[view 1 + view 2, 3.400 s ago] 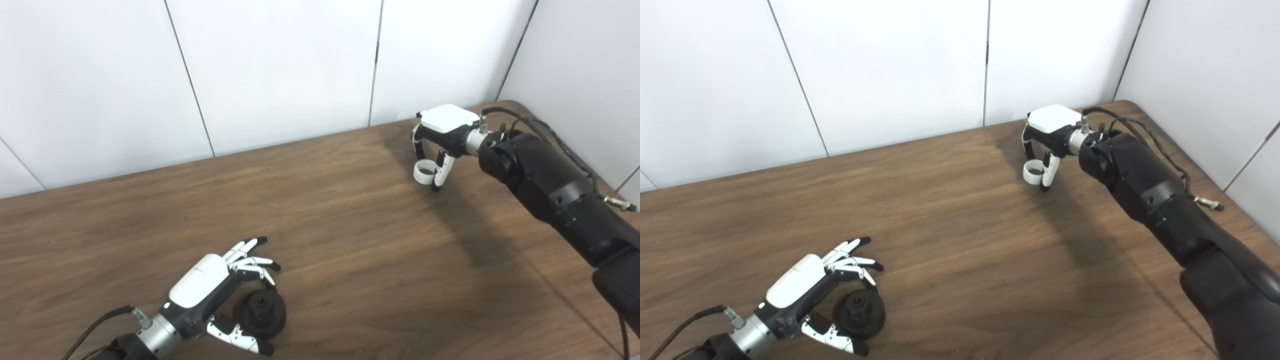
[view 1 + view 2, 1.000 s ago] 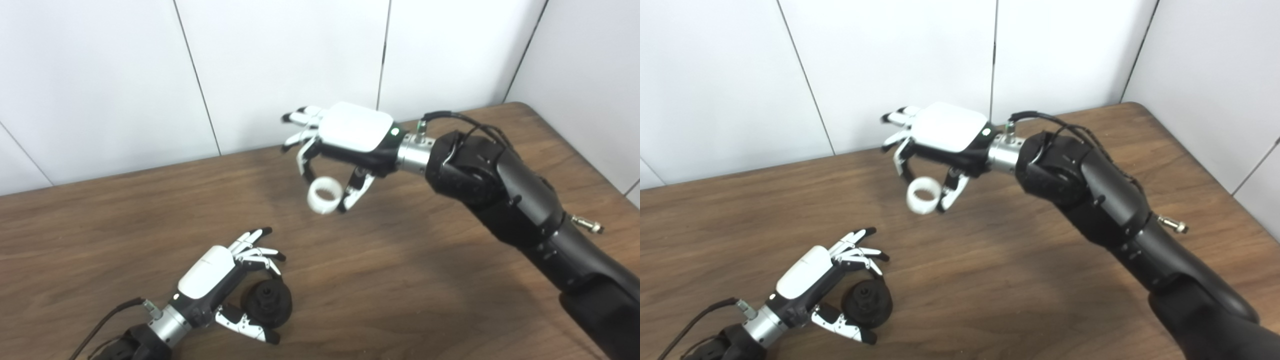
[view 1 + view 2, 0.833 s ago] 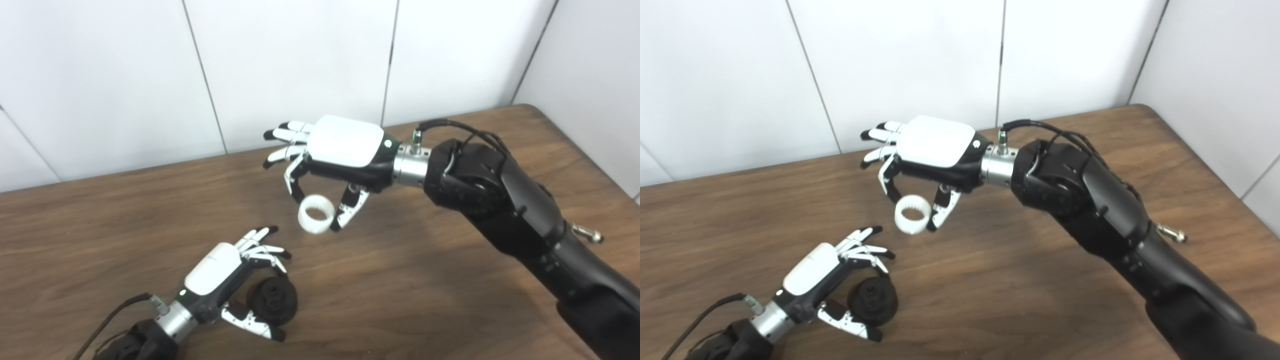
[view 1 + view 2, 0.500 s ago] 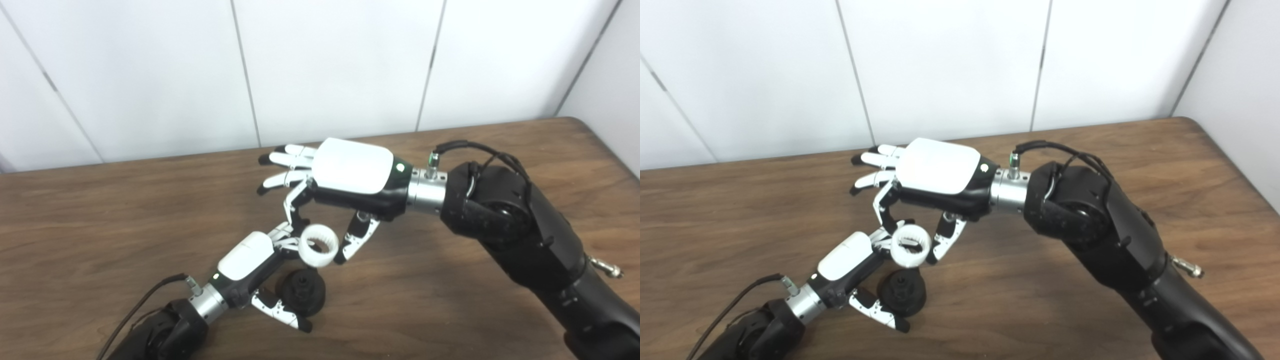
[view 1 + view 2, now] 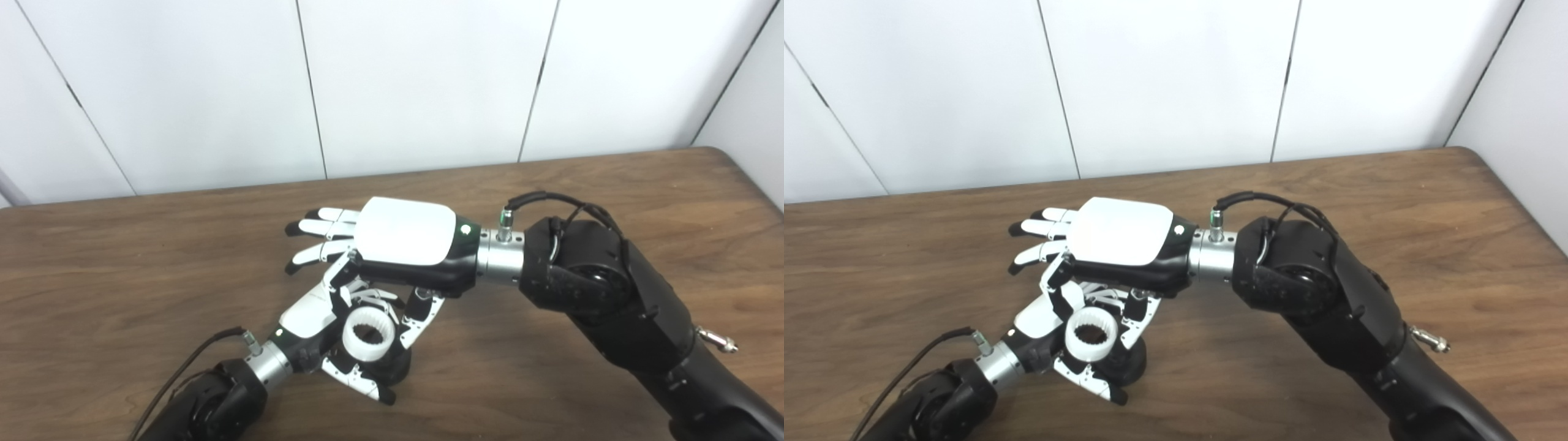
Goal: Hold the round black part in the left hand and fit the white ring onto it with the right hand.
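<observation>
The left robot hand [image 5: 312, 315] cups the round black part [image 5: 395, 367] on the table [image 5: 122, 275]. The right robot hand [image 5: 404, 245] pinches the toothed white ring [image 5: 367, 332] over it; seating has not begun yet.

Bright, even light from above fills both views, soft shadows pooling on the table [image 5: 551, 380] under the right arm [image 5: 612, 294] and near the hands, faint sheen on the wood, everything fairly sharp with slight softness overall.
</observation>
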